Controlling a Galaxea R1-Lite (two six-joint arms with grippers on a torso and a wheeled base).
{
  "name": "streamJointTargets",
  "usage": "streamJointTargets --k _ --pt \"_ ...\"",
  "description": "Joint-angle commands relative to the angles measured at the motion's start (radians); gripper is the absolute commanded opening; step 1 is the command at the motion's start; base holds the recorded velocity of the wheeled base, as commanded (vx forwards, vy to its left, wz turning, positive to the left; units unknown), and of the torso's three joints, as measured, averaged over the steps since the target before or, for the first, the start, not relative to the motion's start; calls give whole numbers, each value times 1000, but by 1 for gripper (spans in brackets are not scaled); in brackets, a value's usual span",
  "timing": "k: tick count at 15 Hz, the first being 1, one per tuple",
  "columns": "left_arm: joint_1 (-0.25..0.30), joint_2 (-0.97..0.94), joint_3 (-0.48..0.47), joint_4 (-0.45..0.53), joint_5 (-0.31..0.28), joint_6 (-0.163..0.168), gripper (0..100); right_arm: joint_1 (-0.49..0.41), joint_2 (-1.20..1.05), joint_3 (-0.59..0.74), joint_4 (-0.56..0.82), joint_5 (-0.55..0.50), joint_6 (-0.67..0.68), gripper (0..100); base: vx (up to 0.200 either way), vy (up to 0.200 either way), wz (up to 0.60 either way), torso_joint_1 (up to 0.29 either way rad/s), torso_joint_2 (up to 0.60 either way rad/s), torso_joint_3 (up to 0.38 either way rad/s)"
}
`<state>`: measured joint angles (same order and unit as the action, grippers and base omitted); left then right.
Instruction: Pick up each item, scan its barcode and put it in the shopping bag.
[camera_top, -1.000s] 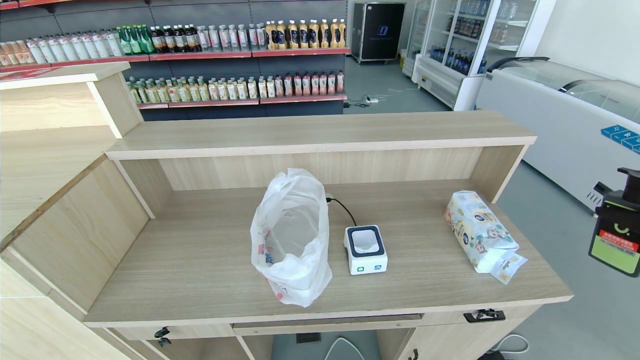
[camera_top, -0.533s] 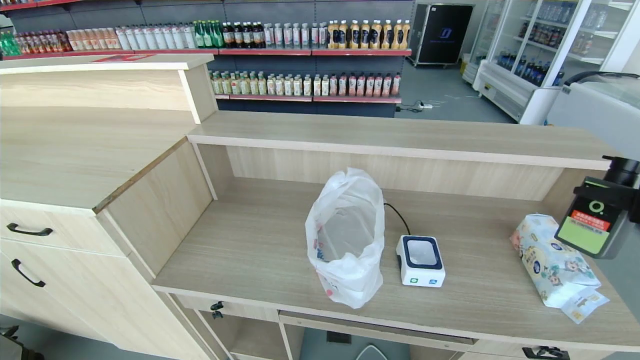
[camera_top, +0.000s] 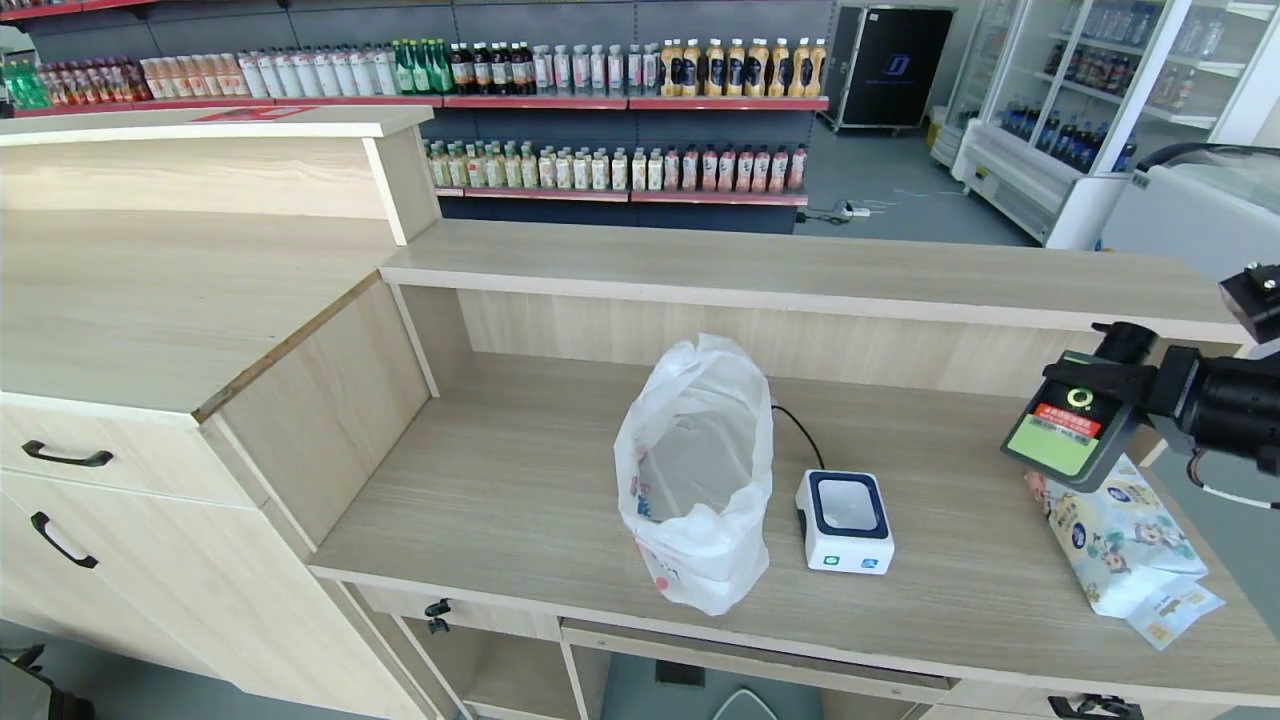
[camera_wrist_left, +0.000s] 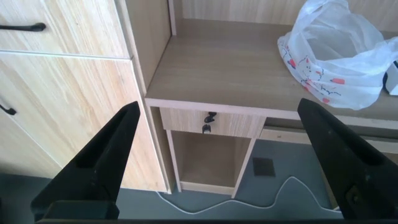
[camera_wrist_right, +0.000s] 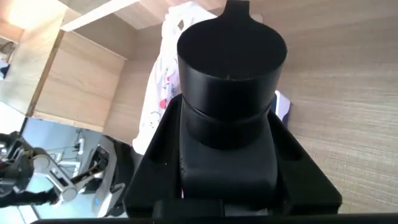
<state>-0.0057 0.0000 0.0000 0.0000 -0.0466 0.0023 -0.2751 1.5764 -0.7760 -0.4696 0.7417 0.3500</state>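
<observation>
While right claw (camera_top: 1135, 385) is clamped on dark pump bottle (camera_top: 1072, 432) above right end of worktop (camera_top: 500, 500), near tissue pack (camera_top: 1130, 540), left claw (camera_wrist_left: 217, 106) hangs with fingers apart, high before worktop front. Bottle rigid, smooth, likely liquid-heavy: grip at shoulder, not pump. Thin, floppy shopping bag (camera_top: 700, 470) just beside scanner (camera_top: 845, 520).

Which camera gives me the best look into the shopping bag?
The head view: the shopping bag stands whole on the counter, mouth open, beside the scanner. The left wrist view gives its printed side from above; the right wrist view, a strip behind the black bottle.
</observation>
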Motion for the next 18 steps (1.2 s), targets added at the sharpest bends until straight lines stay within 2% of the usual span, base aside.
streamJointTargets --k 1,6,10,18 --pt "0 2 0 0 1 -1 100 -18 94 1 -1 50 7 0 0 0 0 0 0 0" --pt "0 2 0 0 1 -1 100 -15 159 0 -64 123 4 0 0 0 0 0 0 0" --pt "0 2 0 0 1 -1 100 -1 269 -6 -242 145 6 0 0 0 0 0 0 0" --pt "0 2 0 0 1 1 100 30 333 -8 -290 191 4 0 0 0 0 0 0 0"
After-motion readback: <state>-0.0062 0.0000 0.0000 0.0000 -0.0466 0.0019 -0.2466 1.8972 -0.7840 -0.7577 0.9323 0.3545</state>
